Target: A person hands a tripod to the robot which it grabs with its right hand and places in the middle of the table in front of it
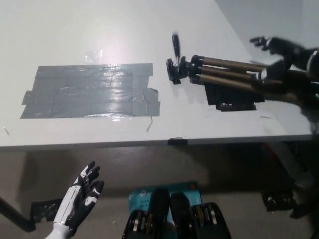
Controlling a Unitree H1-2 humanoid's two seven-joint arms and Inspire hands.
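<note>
Tubular tripod (219,68) is crossing the tabletop's (99,30) right edge under the blurred right hand (286,56), grip unclear; left hand (79,199) is hanging spread, empty, below.

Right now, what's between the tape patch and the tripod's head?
Nothing: in the head view, only a narrow strip of bare table separates the tape from the tripod.

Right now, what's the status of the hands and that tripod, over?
Left hand open, idle lower left. Right hand blurred, looks open over tripod legs. Tripod lying on table, right of grey tape patch. Black patch beneath its legs.
</note>
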